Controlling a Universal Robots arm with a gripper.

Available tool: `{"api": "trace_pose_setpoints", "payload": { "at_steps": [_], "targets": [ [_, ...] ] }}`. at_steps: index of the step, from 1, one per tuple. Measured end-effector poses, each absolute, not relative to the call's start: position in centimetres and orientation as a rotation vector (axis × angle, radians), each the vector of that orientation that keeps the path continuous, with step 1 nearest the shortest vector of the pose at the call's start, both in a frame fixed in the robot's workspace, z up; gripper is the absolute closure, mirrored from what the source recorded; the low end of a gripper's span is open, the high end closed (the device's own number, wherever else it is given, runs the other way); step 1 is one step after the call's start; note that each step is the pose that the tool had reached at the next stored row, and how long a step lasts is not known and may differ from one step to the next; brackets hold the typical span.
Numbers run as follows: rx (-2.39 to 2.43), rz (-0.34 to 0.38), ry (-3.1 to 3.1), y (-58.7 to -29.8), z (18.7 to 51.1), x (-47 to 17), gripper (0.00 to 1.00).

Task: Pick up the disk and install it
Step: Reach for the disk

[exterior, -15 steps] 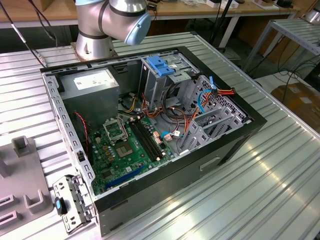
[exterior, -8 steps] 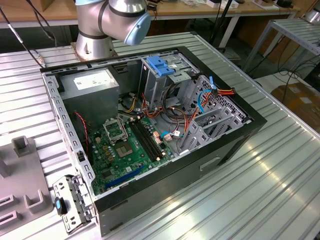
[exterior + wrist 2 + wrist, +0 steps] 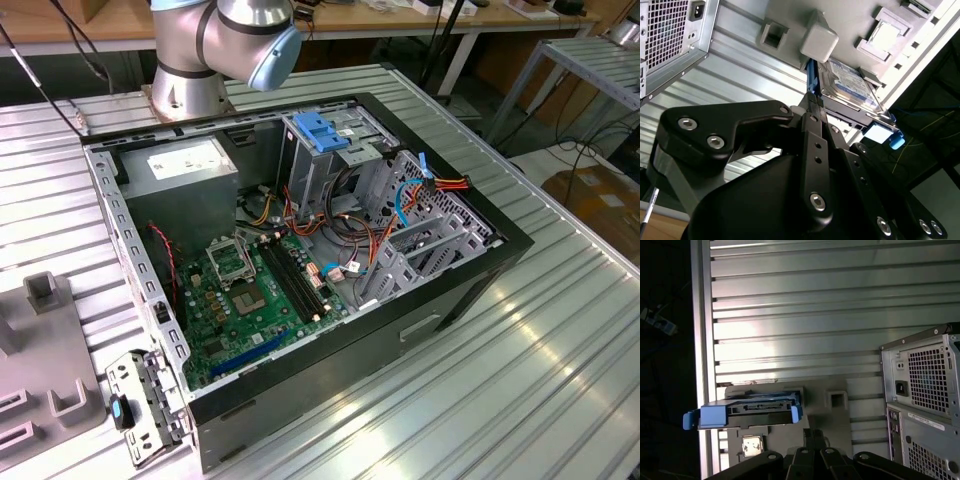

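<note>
Though the disk (image 3: 850, 87) sits on the grey holder (image 3: 850, 20) by the tabletop (image 3: 790, 300) edge, close to the jaws, which hold nothing, an off-centre grasp on its blue rails (image 3: 692, 419) could tilt it and snag it there.

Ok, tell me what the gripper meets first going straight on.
Likely the disk, on the grey holder just ahead of the gripper in the second wrist view; depth is unclear.

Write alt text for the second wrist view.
The black gripper sits close to the disk, a labelled drive with blue side rails, at a grey fixture plate. The vented rear of a computer case stands nearby on the ribbed metal table.
</note>
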State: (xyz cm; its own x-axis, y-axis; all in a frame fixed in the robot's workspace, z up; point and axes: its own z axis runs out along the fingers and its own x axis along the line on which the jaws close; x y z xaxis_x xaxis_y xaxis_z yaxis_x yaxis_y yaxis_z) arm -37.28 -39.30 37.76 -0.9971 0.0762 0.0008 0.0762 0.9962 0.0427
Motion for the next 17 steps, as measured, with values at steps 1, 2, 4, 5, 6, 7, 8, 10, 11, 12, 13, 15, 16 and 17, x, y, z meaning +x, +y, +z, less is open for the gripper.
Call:
{"api": "trace_pose_setpoints", "payload": {
  "at_steps": [1, 2, 4, 5, 6, 7, 8, 10, 11, 12, 13, 15, 16, 17],
  "targets": [
    [0.12, 0.067, 3.138, -39.3, 37.8, -37.3, 0.89],
    [0.12, 0.067, 3.138, -39.3, 37.8, -37.4, 0.89],
    [0.12, 0.067, 3.138, -39.3, 37.8, -37.6, 0.89],
    [0.12, 0.067, 3.138, -39.3, 37.8, -37.7, 0.89],
    [0.12, 0.067, 3.138, -39.3, 37.8, -37.8, 0.89],
    [0.12, 0.067, 3.138, -39.3, 37.8, -37.9, 0.89],
    [0.12, 0.067, 3.138, -39.3, 37.8, -38.1, 0.89],
    [0.12, 0.067, 3.138, -39.3, 37.8, -38.3, 0.89],
    [0.12, 0.067, 3.138, -39.3, 37.8, -38.4, 0.89],
    [0.12, 0.067, 3.138, -39.3, 37.8, -38.5, 0.89],
    [0.12, 0.067, 3.138, -39.3, 37.8, -38.6, 0.89],
    [0.12, 0.067, 3.138, -39.3, 37.8, -39.1, 0.89],
    [0.12, 0.067, 3.138, -39.3, 37.8, -39.3, 0.89],
    [0.12, 0.067, 3.138, -39.3, 37.8, -39.4, 0.89]
  ]
}}
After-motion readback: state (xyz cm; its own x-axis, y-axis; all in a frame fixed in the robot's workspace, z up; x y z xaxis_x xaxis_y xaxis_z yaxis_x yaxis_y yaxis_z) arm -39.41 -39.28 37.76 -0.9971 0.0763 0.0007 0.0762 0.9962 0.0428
